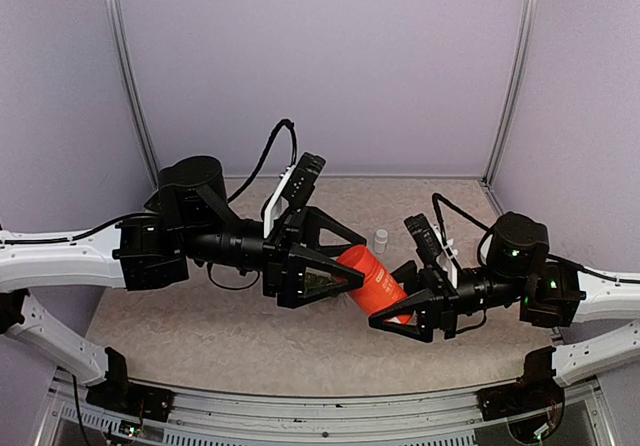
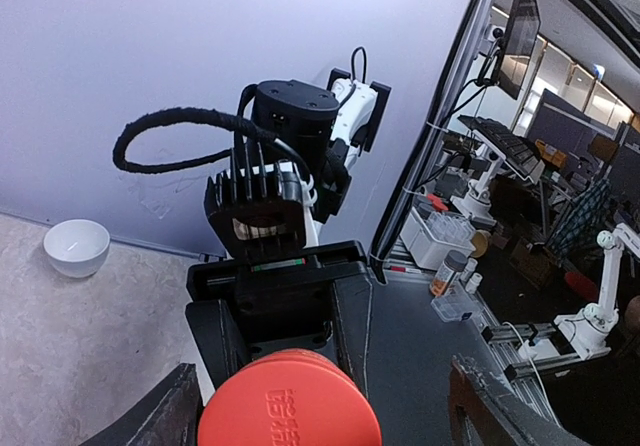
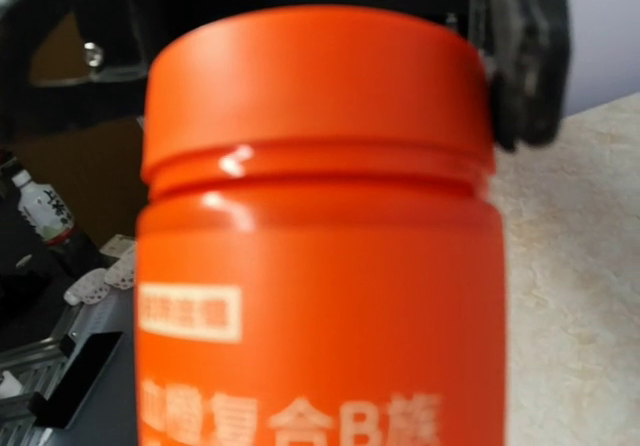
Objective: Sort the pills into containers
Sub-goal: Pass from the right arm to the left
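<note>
Top view first. The left claw (image 1: 364, 263) reaches in from the left edge and is spread wide, with one tip on each side of the cap end of the orange bottle (image 1: 378, 281). The bottle hangs tilted above the middle of the surface (image 1: 200, 336). Through the left claw's frame there's a dark greenish patch that could be the containers (image 1: 322, 284), roughly halfway between the near and far edges. It's so covered up that I can't make out lids or compartments.

The left wrist view gives you what the top view can't: the cap face-on, with a gap on both sides to the left claw's fingers (image 2: 160, 421), so that claw isn't gripping anything. It also catches a white bowl (image 2: 77, 246) at the edge where the surface meets the wall, which the top view doesn't show at all. The right arm's black body sits right behind the cap and blocks the middle of that view.

A small white bottle (image 1: 381, 238) stands upright toward the far edge, right of middle, apart from both claws.

The right claw (image 1: 392, 301) comes in from the right edge and is clamped on the orange bottle's body. Its own wrist view is basically all bottle, blurry, with a pale label. I can't pick out its fingers there, only a dark part beside the cap and a strip of surface on the right.
</note>
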Robot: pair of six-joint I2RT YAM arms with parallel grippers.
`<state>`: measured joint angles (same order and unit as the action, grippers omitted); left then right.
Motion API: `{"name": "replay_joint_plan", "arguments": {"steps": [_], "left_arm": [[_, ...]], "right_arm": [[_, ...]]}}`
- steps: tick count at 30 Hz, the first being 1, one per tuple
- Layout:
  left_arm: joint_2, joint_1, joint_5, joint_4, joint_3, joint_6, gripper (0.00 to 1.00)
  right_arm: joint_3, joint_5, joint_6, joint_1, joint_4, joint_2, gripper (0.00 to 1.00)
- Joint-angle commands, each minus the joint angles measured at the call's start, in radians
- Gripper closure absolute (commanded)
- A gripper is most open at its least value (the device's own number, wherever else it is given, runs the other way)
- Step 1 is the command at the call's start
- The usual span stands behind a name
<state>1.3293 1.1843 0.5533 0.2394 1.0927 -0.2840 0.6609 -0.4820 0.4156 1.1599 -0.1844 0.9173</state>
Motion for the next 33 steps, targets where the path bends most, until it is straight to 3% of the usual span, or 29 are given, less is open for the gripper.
{"name": "replay_joint_plan", "arguments": {"steps": [1, 12, 23, 25, 33], "left_arm": [[0.025, 0.006, 0.015, 0.019, 0.009, 0.002, 0.18], [0.072, 0.009, -0.016, -0.051, 0.049, 0.029, 0.19], [0.079, 0.005, -0.008, -0.059, 0.064, 0.025, 0.58], [0.074, 0.001, -0.027, -0.056, 0.062, 0.014, 0.58], [0.013, -0.074, -0.255, -0.120, 0.043, -0.078, 0.58]], "right_arm": [[0.028, 0.047, -0.018, -0.008, 0.018, -0.015, 1.00], [0.036, 0.068, -0.040, -0.012, 0.024, -0.031, 1.00], [0.039, 0.087, -0.063, -0.022, 0.042, -0.018, 0.99], [0.039, 0.108, -0.070, -0.024, 0.055, -0.025, 0.86], [0.021, 0.368, -0.150, -0.032, 0.186, -0.078, 0.12]]}}
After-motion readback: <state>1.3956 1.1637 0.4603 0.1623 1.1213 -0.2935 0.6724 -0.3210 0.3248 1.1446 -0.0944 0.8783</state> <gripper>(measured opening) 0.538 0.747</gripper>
